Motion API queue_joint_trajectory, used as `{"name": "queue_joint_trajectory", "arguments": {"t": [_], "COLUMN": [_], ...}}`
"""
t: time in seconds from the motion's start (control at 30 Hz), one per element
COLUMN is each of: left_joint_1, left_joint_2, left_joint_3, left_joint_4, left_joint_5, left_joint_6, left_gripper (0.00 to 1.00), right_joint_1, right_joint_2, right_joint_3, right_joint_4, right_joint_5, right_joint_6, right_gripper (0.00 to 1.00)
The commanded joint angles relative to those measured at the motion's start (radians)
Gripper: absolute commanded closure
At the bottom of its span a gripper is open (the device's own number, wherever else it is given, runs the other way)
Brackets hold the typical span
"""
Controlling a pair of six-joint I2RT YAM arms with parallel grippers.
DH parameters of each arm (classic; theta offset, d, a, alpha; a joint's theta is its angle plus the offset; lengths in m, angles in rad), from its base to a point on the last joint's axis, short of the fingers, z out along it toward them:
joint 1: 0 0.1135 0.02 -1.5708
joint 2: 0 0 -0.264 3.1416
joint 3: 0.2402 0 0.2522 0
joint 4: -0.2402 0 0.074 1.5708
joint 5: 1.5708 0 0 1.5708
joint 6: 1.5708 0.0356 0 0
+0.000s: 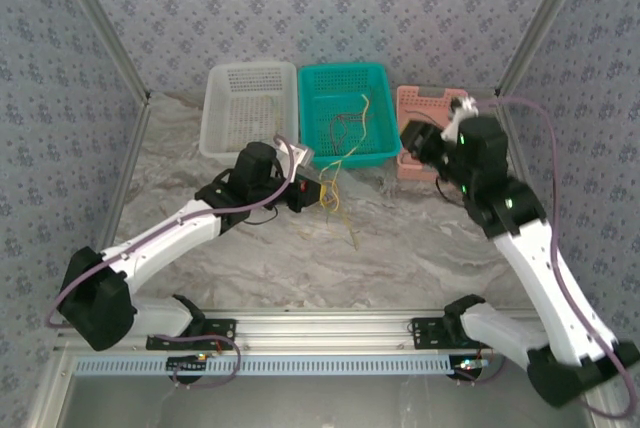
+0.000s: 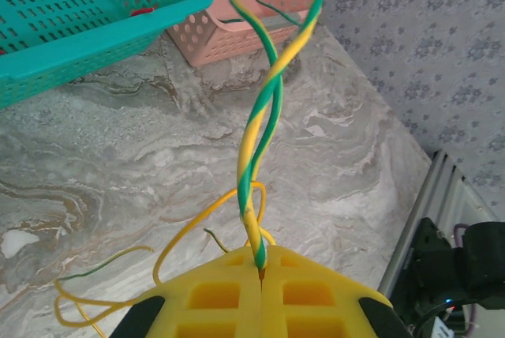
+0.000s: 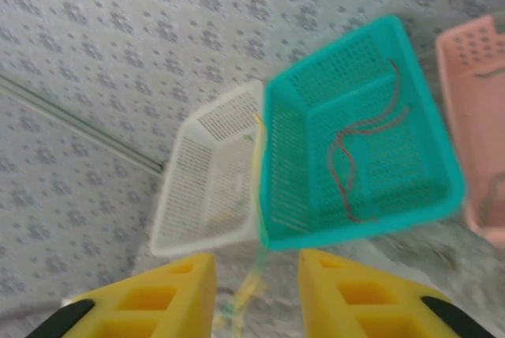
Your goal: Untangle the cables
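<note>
**The left gripper point(image 1: 318, 191) pinches the yellow and green cables point(image 1: 338, 174); the right gripper point(image 1: 412, 136) has its jaws parted.**

In the top view, the left gripper is over the marble table point(image 1: 420, 248), just in front of the teal basket point(image 1: 345, 70), and thin wires hang from it down to the table. More cables point(image 1: 350, 126) lie inside this basket, which stands between a white basket point(image 1: 250, 73) and a pink basket point(image 1: 428, 98). The right gripper is near the pink one. In the left wrist view, the left gripper point(image 2: 260, 265) is closed tight on the yellow and green cables point(image 2: 264, 117), which are twisted around each other and rise upward. Loose yellow wires point(image 2: 181, 230) curl on the table below. In the right wrist view, the right gripper point(image 3: 256, 267) is moderately apart and grips nothing. A blurred yellow-green strand point(image 3: 246, 294) shows in the gap, and a reddish cable point(image 3: 359, 156) lies in the teal basket point(image 3: 426, 196).
</note>
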Motion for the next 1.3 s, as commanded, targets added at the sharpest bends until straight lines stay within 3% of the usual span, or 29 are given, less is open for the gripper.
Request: {"name": "queue_joint_trajectory", "arguments": {"t": [0.0, 0.13, 0.23, 0.47, 0.87, 1.07, 1.27], "left_joint_1": [0.011, 0.013, 0.013, 0.013, 0.012, 0.012, 0.013], "left_joint_2": [-0.032, -0.034, -0.031, -0.032, -0.044, -0.042, -0.035], "left_joint_3": [0.009, 0.021, 0.027, 0.033, 0.031, 0.031, 0.033], "left_joint_4": [0.015, 0.003, -0.001, -0.005, 0.009, -0.008, 0.019], "left_joint_5": [0.056, 0.063, 0.070, 0.079, 0.103, 0.104, 0.127], "left_joint_6": [-0.036, -0.036, -0.039, -0.045, -0.061, -0.052, -0.068], "left_gripper": [1.00, 1.00, 1.00, 1.00, 1.00, 1.00, 1.00], "right_joint_1": [0.096, 0.290, 0.338, 0.338, 0.325, 0.338, 0.347], "right_joint_2": [-0.073, -0.025, 0.049, 0.243, 0.362, 0.312, 0.281], "right_joint_3": [-0.220, -0.318, -0.304, -0.208, -0.150, -0.182, -0.214], "right_joint_4": [0.091, 0.225, 0.297, 0.352, 0.378, 0.410, 0.439], "right_joint_5": [0.057, 0.143, 0.137, 0.076, 0.061, 0.061, 0.037], "right_joint_6": [0.080, 0.070, 0.071, 0.088, 0.109, 0.092, 0.085], "right_gripper": [0.71, 0.67, 0.60, 0.59, 0.68, 0.55, 0.53]}}
